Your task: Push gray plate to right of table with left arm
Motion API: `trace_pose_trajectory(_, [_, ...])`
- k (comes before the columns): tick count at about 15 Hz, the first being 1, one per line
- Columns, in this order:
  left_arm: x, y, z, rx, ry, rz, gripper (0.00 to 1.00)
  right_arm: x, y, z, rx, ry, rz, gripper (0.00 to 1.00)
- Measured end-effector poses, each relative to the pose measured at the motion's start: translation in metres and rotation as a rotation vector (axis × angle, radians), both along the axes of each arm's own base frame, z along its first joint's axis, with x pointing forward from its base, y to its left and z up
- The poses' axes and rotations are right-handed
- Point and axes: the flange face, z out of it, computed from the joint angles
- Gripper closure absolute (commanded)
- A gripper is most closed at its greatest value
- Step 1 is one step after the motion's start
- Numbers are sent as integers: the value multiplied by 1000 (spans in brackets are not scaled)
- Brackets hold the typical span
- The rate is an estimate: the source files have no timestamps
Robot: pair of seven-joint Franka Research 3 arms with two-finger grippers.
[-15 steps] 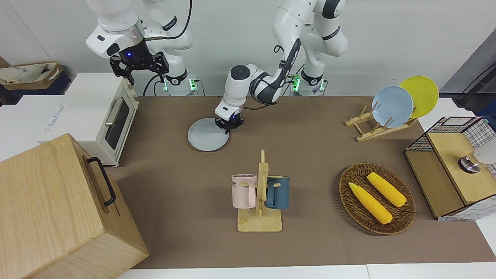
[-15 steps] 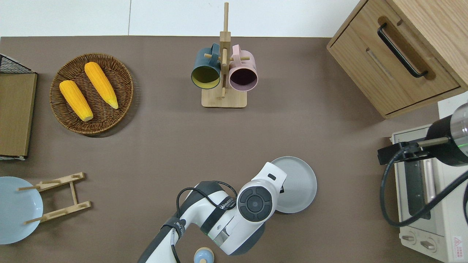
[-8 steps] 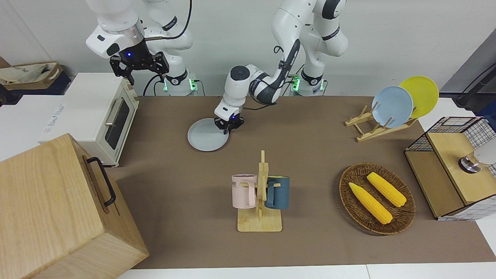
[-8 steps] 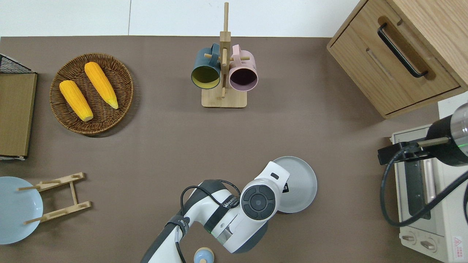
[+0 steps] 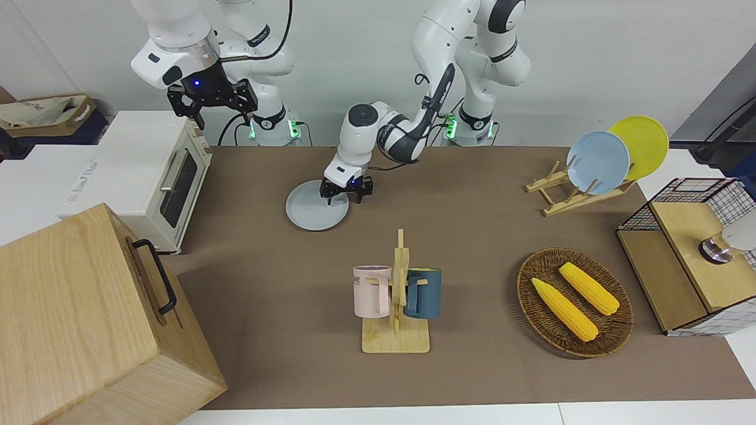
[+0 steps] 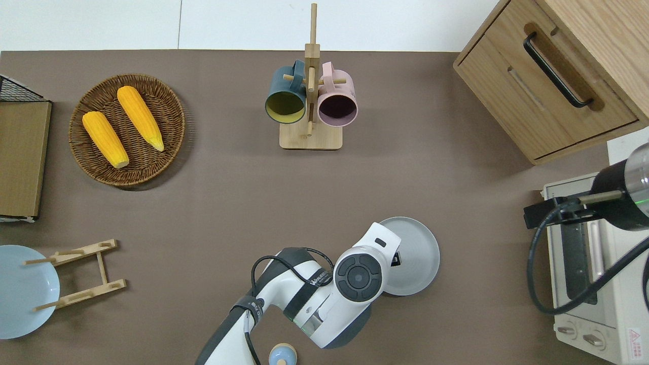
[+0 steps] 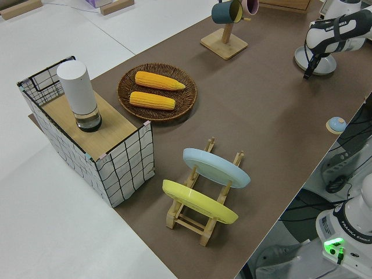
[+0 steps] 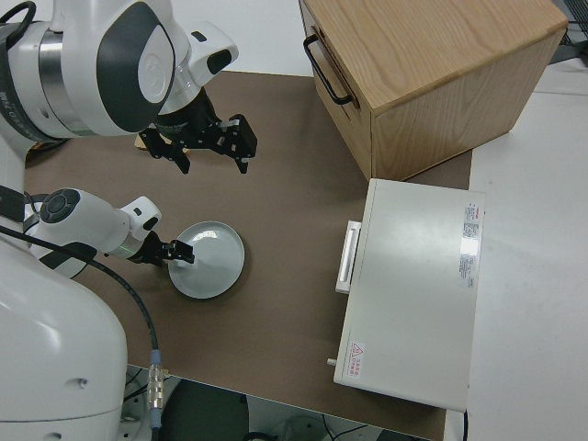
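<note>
Brown table (image 5: 472,236): gray plate (image 5: 310,213), mug rack (image 5: 396,339), corn basket (image 5: 576,302).

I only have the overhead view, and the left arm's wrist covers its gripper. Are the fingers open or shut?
Observer: Open. In the front view the left gripper has its fingers spread, low at the rim of the gray plate.
Operator: How do they stand against that rim?
Observer: One finger is over the plate. The other is outside the rim, toward the left arm's end of the table.
Operator: And the right arm?
Observer: Parked, and the right gripper is open too.
</note>
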Motion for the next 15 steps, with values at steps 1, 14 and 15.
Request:
trace_pose_trajectory(1, [1, 1, 0, 7, 6, 1, 7, 0, 0, 0, 0, 0, 0, 17])
trace_pose_trajectory(14, [39, 49, 54, 77, 31, -33, 5, 0, 0, 0, 0, 0, 0, 17])
trace_pose_trajectory(15, [45, 60, 61, 88, 41, -40, 7, 0, 0, 0, 0, 0, 0, 17])
